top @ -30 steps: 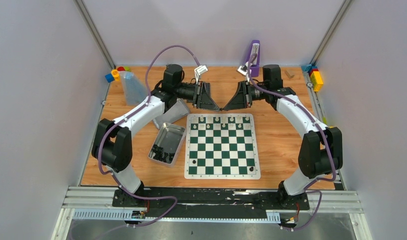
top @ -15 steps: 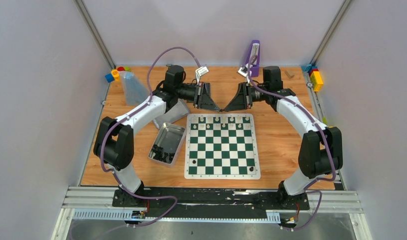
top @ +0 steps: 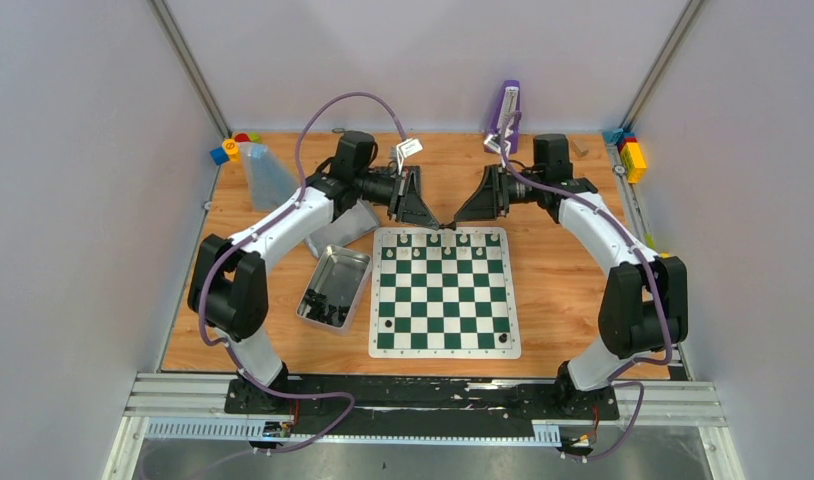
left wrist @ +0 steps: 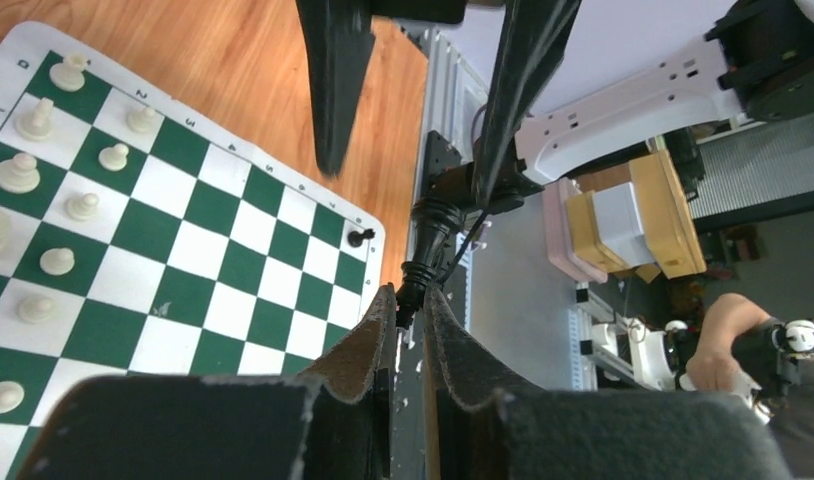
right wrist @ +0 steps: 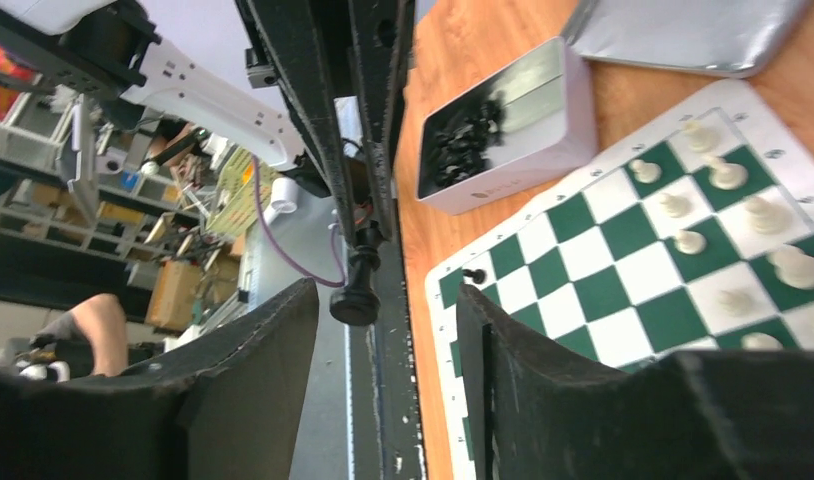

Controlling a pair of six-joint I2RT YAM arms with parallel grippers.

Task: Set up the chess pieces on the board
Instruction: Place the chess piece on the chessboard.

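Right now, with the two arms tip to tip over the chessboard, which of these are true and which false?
1. The left end effector grips a black chess piece. True.
2. The right end effector is clamped shut. False: its jaws stand open on either side of that piece.
3. The metal tin is empty. False: it holds loose black pieces.
4. White pieces stand on the far rows of the chessboard. True.
5. The near rows are fully set. False: only two lone black pieces stand there.
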